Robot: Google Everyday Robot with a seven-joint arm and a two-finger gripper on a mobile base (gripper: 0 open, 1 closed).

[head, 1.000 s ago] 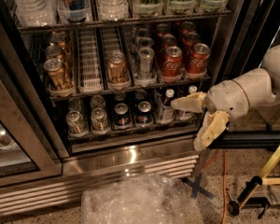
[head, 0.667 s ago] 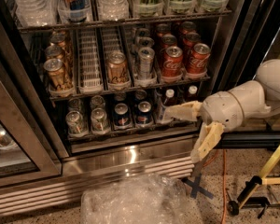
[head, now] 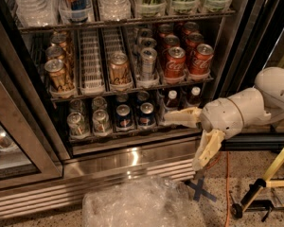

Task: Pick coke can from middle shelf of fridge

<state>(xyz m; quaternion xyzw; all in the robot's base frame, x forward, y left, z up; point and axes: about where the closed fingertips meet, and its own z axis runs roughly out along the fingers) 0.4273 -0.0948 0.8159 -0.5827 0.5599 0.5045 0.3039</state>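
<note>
Several red coke cans stand in two lanes at the right of the middle shelf (head: 91, 63); the front two are one coke can (head: 174, 63) and another (head: 200, 59). Gold-tan cans (head: 118, 69) and a silver can (head: 147, 63) stand to their left. My gripper (head: 182, 143) is open and empty, in front of the fridge (head: 132, 157), below and right of the coke cans, level with the lower shelf. One cream finger (head: 180, 117) points left at the small bottles and the other (head: 207, 150) hangs down.
Clear tubs and bottles (head: 113, 1) fill the shelf above. Blue cans (head: 124, 116) and small bottles (head: 171, 98) fill the shelf below. A closed glass door (head: 19, 141) stands at the left. Crumpled clear plastic (head: 142, 205) lies on the floor. A yellow stand (head: 270, 174) is at the right.
My gripper and arm have dropped lower and shifted slightly left, from beside the middle shelf's edge to the lower shelf's level. The cans have not moved.
</note>
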